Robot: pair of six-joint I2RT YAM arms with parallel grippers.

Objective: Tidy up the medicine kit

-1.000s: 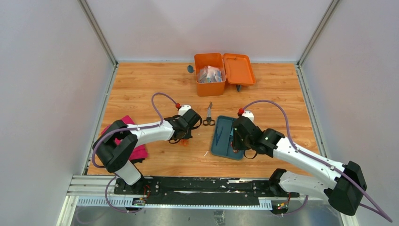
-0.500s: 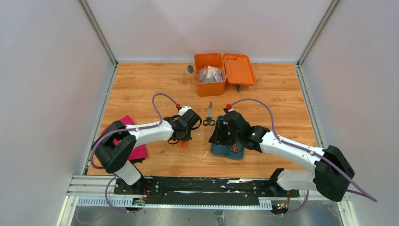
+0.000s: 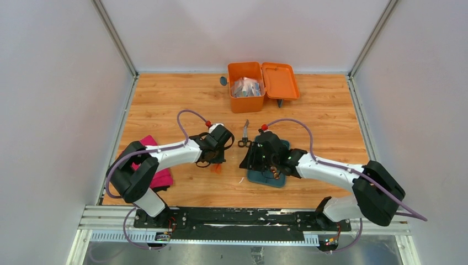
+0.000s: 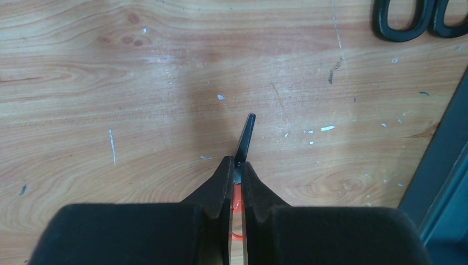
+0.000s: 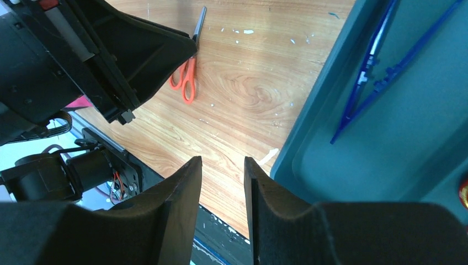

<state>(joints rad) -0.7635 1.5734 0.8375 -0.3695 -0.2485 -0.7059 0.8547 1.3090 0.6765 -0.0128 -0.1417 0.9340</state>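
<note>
The medicine kit (image 3: 245, 89) is an orange box at the table's far side, its lid (image 3: 280, 81) swung open to the right and clear packets inside. My left gripper (image 3: 216, 160) (image 4: 235, 163) is shut on orange-handled scissors (image 5: 185, 80); their dark blade (image 4: 244, 138) sticks out past the fingertips, low over the wood. My right gripper (image 3: 245, 164) (image 5: 223, 160) is open and holds nothing. It hangs by the left edge of the teal tray (image 3: 259, 178) (image 5: 386, 138) and points toward the left arm.
Black-handled scissors (image 3: 244, 138) (image 4: 419, 22) lie on the wood between the arms and the kit. Blue tweezers (image 5: 375, 72) lie in the teal tray. A pink cloth (image 3: 160, 176) sits under the left arm, near the left wall.
My right arm has swung left across the teal tray, its gripper now at the tray's left edge and facing the left arm. The left arm has barely moved.
</note>
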